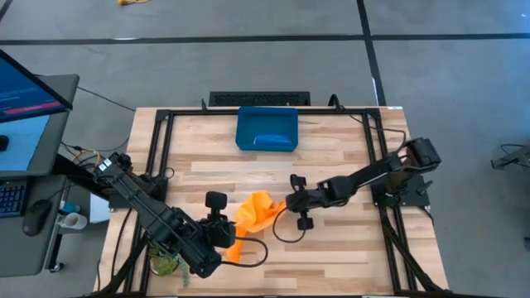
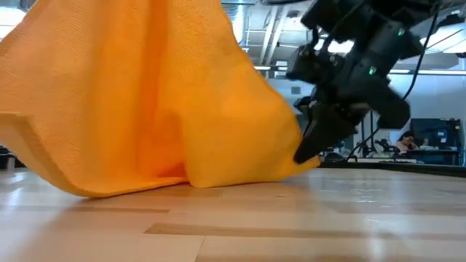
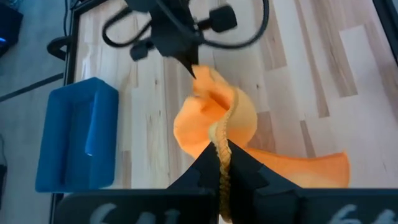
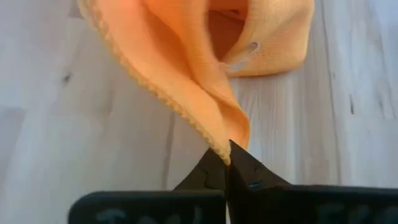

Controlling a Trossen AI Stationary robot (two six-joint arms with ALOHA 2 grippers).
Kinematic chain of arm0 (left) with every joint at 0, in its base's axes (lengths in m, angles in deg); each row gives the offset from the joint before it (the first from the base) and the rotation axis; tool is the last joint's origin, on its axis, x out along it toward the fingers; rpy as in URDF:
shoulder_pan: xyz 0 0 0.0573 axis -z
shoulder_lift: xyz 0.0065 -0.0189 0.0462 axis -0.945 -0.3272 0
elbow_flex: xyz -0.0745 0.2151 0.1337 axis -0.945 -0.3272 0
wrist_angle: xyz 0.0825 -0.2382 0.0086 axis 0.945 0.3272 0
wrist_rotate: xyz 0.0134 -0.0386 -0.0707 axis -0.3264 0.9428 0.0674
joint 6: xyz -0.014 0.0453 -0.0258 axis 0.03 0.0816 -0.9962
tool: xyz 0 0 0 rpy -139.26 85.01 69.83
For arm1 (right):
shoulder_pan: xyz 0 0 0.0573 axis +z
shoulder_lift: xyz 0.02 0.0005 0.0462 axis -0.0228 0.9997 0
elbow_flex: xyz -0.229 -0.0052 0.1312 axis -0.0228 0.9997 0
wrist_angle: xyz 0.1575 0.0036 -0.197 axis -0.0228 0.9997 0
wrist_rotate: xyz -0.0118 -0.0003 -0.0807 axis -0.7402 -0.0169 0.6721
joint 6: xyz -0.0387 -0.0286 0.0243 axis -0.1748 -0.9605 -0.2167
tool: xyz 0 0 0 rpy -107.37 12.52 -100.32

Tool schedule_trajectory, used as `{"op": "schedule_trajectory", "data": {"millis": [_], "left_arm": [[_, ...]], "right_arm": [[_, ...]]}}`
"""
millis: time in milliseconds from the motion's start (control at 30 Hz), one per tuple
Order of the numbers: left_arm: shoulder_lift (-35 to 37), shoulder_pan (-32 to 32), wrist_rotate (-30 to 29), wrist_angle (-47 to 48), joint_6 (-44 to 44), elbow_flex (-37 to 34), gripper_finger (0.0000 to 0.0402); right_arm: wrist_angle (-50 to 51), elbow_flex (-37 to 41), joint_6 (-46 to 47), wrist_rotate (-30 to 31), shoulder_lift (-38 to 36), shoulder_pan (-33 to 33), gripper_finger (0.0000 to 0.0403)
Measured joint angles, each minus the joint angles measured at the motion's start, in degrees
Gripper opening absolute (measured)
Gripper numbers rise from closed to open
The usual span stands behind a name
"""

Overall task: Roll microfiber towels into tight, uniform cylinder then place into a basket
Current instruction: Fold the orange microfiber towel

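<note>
Wooden planks make up the big table (image 1: pixel 331 165), which sits on a grey floor, and far behind it in the low view is a room with screens and a person at a desk. Next biggest are the two dark arms, the left one coming in from the near left corner and the right one reaching in from the right side. At the far edge of the table sits the blue basket (image 1: pixel 267 128), with a blue roll (image 1: pixel 273 141) lying inside it that looks like the other towel. Well apart from the basket, in the near middle of the table, is the yellow-orange towel (image 1: pixel 255 213), all bunched up and hanging between the two grippers. The left gripper (image 3: pixel 222 163) is closed tight on one edge of the towel, with the bumpy hem pinched between its two fingers. The right gripper (image 4: pixel 227 155) is also closed, nipping a corner of the towel right at its fingertips. The towel looks soft, light and floppy, so it will sag and fold over itself and not keep any shape by itself. It is not slippery and cannot break, so a firm pinch is fine. I think the best places to hold it are two corners on one edge, pulled apart so it lies flat, because it still needs spreading out before it can be rolled up tight
</note>
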Motion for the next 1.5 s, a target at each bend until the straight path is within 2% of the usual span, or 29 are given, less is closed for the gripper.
{"op": "schedule_trajectory", "data": {"millis": [133, 433, 600, 867, 1000, 1233, 1400, 1500], "left_arm": [[0.0, -0.02, 0.0, 1.7, -0.05, 0.0, 0.0], [0.0, -0.04, -2.15, 9.35, -2.87, 0.0, 0.0], [0.6, -0.09, -6.8, 15.09, -7.32, 0.57, 0.0], [6.0, -2.22, -10.09, 15.21, -7.0, 0.66, 0.0], [7.69, -5.91, -11.12, 15.24, -4.19, 0.74, 0.0], [7.57, -15.96, -10.71, 15.17, 4.1, 0.74, 0.0], [8.1, -23.89, -21.55, 15.15, 5.19, 0.72, 0.0], [8.31, -27.92, -22.4, 15.09, 5.69, 0.72, 0.0]], "right_arm": [[3.1, -0.49, 2.16, 0.48, -5.2, 1.39, 0.0012], [23.99, -9.92, 7.19, 4.48, -16.03, 8.03, 0.0008], [35.06, -17.69, 11.71, 4.53, -17.92, 10.34, 0.0011], [47.74, -29.41, 14.69, 4.69, -17.86, 11.82, 0.0008], [54.71, -34.54, 15.92, 10.15, -17.85, 11.52, 0.001], [68.06, -39.69, 20.9, 22.45, -17.87, 8.06, 0.0006], [74.84, -39.95, 23.54, 27.01, -17.87, 4.36, 0.001], [76.37, -39.95, 22.97, 27.24, -17.87, 3.04, 0.0006]]}}
